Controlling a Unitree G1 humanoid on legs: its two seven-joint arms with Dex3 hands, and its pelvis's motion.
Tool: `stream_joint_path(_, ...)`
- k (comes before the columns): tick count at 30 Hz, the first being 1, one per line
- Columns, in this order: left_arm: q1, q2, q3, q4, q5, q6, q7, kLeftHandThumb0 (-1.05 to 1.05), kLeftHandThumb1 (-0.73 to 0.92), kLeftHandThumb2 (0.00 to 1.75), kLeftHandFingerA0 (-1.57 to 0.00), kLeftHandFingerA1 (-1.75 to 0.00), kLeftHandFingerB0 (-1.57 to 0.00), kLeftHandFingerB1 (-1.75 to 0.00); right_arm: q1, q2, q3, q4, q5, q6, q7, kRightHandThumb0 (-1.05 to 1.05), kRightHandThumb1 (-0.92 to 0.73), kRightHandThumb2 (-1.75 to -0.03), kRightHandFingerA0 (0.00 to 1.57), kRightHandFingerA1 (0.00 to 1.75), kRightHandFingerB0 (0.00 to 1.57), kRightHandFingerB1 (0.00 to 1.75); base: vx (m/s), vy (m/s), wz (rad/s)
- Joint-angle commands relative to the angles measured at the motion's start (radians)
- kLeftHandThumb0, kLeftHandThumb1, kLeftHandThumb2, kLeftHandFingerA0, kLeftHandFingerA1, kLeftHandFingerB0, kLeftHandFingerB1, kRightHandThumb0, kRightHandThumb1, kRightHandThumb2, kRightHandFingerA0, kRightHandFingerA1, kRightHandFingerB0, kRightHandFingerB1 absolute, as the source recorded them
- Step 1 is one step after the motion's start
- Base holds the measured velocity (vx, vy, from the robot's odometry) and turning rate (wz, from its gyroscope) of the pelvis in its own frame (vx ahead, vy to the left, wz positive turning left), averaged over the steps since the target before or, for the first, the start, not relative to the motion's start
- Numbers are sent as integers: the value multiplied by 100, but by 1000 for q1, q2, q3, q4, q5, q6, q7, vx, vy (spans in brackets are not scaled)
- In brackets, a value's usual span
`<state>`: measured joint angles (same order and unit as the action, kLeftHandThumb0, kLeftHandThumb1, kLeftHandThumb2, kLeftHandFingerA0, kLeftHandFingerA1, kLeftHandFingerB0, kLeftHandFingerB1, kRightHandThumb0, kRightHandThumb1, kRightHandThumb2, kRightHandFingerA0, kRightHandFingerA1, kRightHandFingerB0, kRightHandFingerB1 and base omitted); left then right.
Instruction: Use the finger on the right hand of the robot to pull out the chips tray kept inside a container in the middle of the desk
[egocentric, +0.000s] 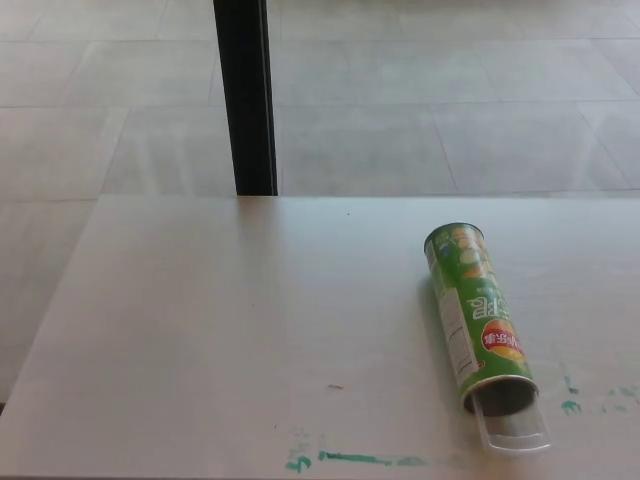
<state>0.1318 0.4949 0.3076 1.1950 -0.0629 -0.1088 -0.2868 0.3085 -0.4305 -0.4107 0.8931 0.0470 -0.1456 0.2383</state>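
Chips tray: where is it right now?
In the head view, the clear chips tray pokes out of the near, open end of the green container lying on the desk's right side, near the front edge.

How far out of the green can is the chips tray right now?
Partly out. The clear tray pokes from the near open end of the green can, which lies on its side; most stays inside.
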Motion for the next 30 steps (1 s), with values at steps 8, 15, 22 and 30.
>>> stream_joint_path(8,0,25,-2,16,-10,-40,-29,-76,84,66,-29,-95,-41,-118,-36,-89,-250,-160,165,29,-95,-32,-68,-60,52,72,19,39,0,0,0)
stream_joint_path(15,2,26,3,21,-15,-32,-26,-76,82,66,-30,-97,-40,-122,-112,-71,-381,-549,284,173,-144,-28,-63,-58,60,81,28,41,0,0,0)
stream_joint_path(22,1,35,2,19,-14,-27,-31,-75,82,65,-32,-96,-38,-114,-71,-9,-366,-898,299,225,-156,-33,-63,-59,63,58,33,37,0,0,0)
stream_joint_path(30,0,35,6,28,-16,-23,-29,-75,83,65,-30,-93,-40,-119,-71,22,-295,-1196,259,217,-152,-35,-61,-58,70,60,38,33,0,0,0)
